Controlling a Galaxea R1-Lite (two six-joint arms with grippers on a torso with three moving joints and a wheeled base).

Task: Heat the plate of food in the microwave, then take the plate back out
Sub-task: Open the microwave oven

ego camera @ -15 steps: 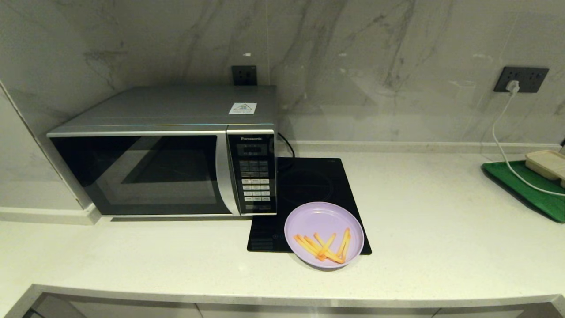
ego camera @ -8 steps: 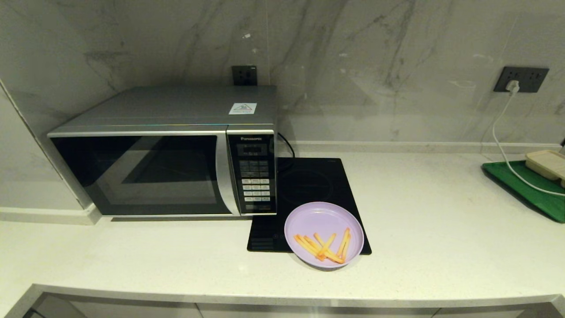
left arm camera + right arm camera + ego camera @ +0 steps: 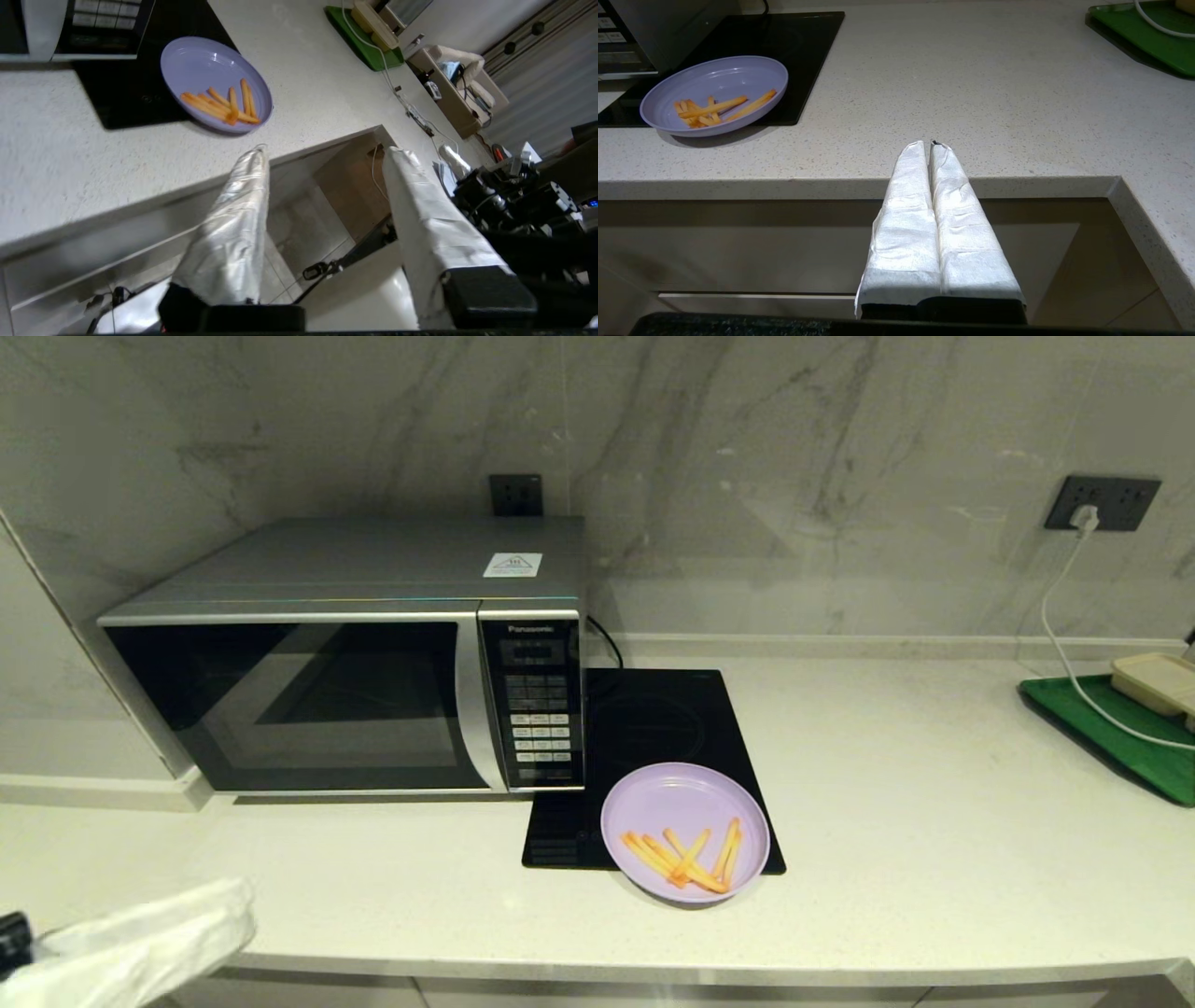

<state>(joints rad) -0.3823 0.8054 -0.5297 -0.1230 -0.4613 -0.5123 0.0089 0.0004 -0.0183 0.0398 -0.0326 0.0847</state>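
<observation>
The left gripper (image 3: pixel 322 154) is held open and empty at the surface (image 3: pixel 887 784) edge. The plate of food (image 3: pixel 684 832) is seen ahead of it, beside the shut microwave (image 3: pixel 345 653). The plate is judged light, stiff and slippery; its raised rim should be taken. The right gripper (image 3: pixel 932 144) is kept closed.

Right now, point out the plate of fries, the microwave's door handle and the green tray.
plate of fries (image 3: pixel 684 831), head view, on the fries near its front rim.
microwave door handle (image 3: pixel 471 709), head view, mid silver strip.
green tray (image 3: pixel 1102 728), head view, bare green surface.
</observation>
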